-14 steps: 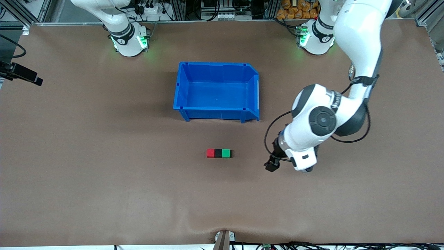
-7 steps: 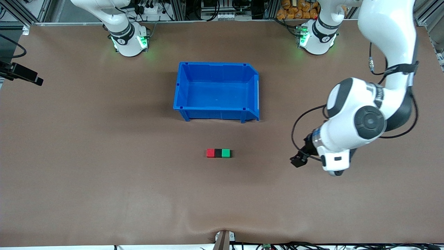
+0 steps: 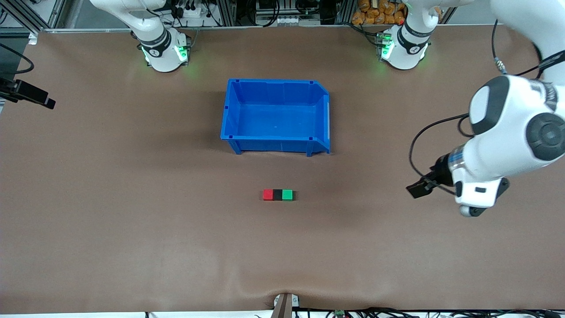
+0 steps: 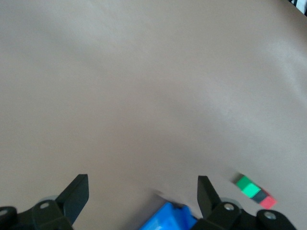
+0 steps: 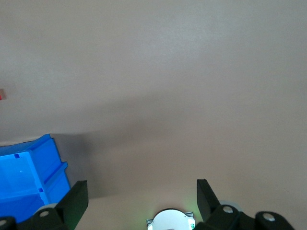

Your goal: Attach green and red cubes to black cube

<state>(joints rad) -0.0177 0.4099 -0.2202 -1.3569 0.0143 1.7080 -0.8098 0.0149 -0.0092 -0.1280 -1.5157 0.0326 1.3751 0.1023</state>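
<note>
A red cube (image 3: 267, 194), the black cube (image 3: 277, 194) and a green cube (image 3: 287, 194) lie touching in one row on the brown table, black in the middle, nearer the front camera than the blue bin (image 3: 276, 115). The left wrist view shows the same row, green cube (image 4: 248, 187), black cube (image 4: 259, 195) and red cube (image 4: 268, 201), off to one side. My left gripper (image 4: 142, 191) is open and empty, up over bare table toward the left arm's end, well apart from the cubes. My right gripper (image 5: 142, 194) is open and empty, above the table near its own base (image 5: 170, 221).
The blue bin is empty and open-topped; one corner of the bin (image 4: 170, 218) shows in the left wrist view and one corner of the bin (image 5: 29, 187) in the right wrist view. The left arm (image 3: 507, 132) hangs over the table's end. A black device (image 3: 27, 93) sits at the right arm's end.
The left arm has swung away from the cubes toward its end of the table. The cube row and the bin have not moved. Both grippers stay open.
</note>
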